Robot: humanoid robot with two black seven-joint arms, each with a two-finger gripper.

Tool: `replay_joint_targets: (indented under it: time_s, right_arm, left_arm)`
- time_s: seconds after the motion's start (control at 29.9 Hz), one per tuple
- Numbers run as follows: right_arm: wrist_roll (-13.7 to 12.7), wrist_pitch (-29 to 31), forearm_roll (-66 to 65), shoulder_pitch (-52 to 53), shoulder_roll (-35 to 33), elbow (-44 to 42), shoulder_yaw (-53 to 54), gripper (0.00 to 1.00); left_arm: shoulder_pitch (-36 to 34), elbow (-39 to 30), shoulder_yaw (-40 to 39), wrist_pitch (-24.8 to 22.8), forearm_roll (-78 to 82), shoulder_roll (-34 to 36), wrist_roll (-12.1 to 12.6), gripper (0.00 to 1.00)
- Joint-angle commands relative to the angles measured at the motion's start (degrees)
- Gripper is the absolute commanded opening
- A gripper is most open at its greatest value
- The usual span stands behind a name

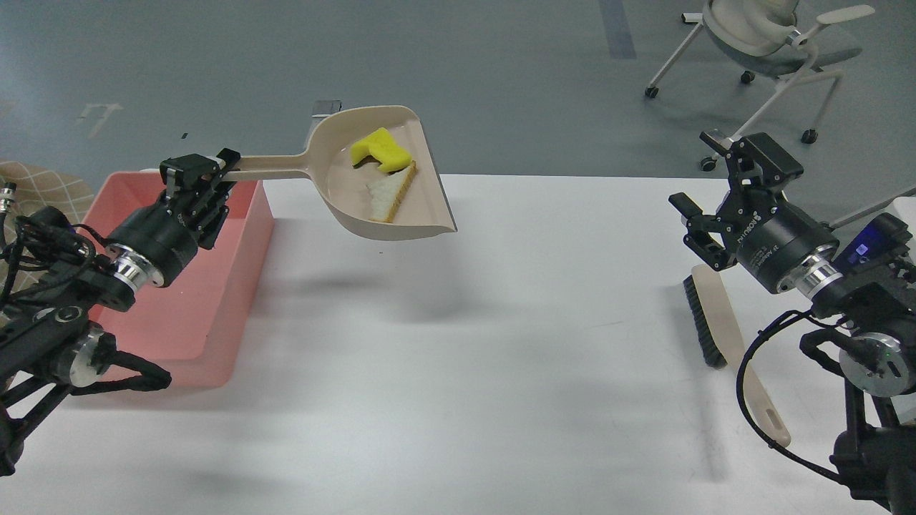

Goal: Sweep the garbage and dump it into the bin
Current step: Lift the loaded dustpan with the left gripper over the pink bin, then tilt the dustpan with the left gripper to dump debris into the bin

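- Above the white worktop [458, 357], left of centre: a beige dustpan [379, 179] is held clear of the surface, its shadow falling on the worktop below it.
- Left gripper [204, 172]: its jaws are closed on the end of the dustpan's long handle; the handle tip is hidden inside them.
- Garbage, both pieces lying in the pan: a yellow sponge piece [381, 149] toward the far side and a whitish slice with tan crust [391, 193] just beside it, nearer the pan's open lip. Whether the two touch cannot be told.
- Bin [243, 236]: a pink tray on the worktop's left edge, below the left gripper; its near left part is covered by the left arm, and the pan itself hangs to the right of it, not over it.
- Right gripper [705, 214]: raised over the right side of the worktop, jaws spread apart and holding nothing.
- Brush [723, 322]: beige with black bristles, lying flat below the right gripper; a black cable crosses its handle.
- Background: an office chair [766, 43] on the grey floor, cut off by the top edge.
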Motion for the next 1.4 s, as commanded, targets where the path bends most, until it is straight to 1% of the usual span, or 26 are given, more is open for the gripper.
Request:
replay_joint_targets:
  time_s: [0.0,0.23,0.37,0.43,0.47,0.8,1.2,1.37]
  right_arm:
    - [0.2,0.0,0.4,-0.3,0.0,-0.4,0.7,0.96]
    - [1.9,0.0,1.2,-0.6,0.0,-2.0,1.7,0.96]
    - [2.0,0.0,2.3,-0.8,0.0,-2.6,1.8,0.96]
    - [2.1,0.0,2.3,-1.0,0.0,-3.3,1.9,0.96]
    - [2.1,0.0,2.3,-1.0,0.0,-3.3,1.9,0.96]
    - [2.1,0.0,2.6,-0.8,-0.1,-4.6,2.2,0.96]
    - [2.1,0.0,2.6,-0.6,-0.4,-4.7,2.2,0.96]
    - [2.1,0.0,2.6,-0.8,-0.5,-4.6,2.2,0.96]
  left_arm:
    - [2.0,-0.3,-2.6,-0.9,-0.3,2.5,0.0,0.0]
    - [6.6,-0.5,-6.6,-2.1,-2.9,6.6,-0.1,0.0]
    - [9.4,-0.9,-9.8,-2.1,-4.0,8.9,0.0,0.0]
    - [12.3,-1.2,-12.2,-2.3,-5.5,10.4,-0.1,0.0]
    - [12.4,-1.2,-12.2,-2.3,-5.5,10.4,-0.1,0.0]
    - [23.1,-0.7,-23.7,-5.3,-5.8,11.7,-0.2,0.0]
    - [32.3,0.1,-31.1,-7.8,-5.8,11.7,-0.5,0.0]
    - [37.0,0.8,-38.1,-10.3,-5.8,11.7,-0.2,0.0]
